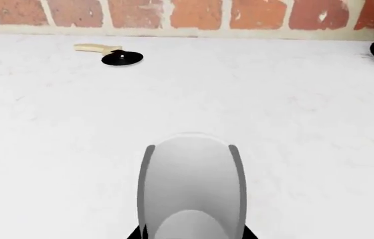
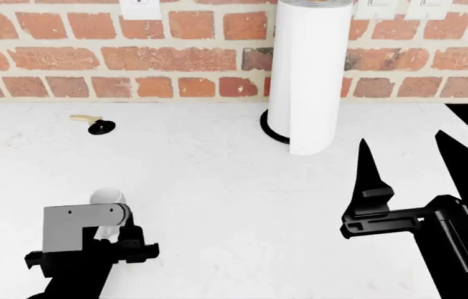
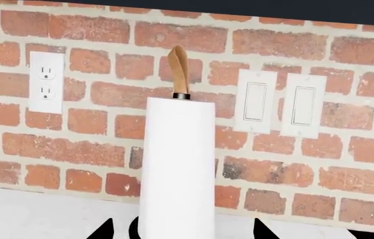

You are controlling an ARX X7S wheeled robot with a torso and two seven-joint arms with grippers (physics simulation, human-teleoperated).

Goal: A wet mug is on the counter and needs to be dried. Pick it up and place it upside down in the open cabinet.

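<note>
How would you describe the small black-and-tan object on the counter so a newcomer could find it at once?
Start at the brick wall, then look down to the white counter just below it. Well left of the tall paper-towel roll lies a pizza cutter: the only flat black disc with a tan handle.

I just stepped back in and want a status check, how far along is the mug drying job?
Early stage. Nothing looks finished: the mug sits low over the counter, not in any cabinet, and only a cabinet's underside shows in these views. In hand: the left claw is at the mug, which fills the left wrist view, though a firm grip cannot be confirmed. The right claw is open and idle. Left: lifting, flipping it upside down, and placing it.
</note>
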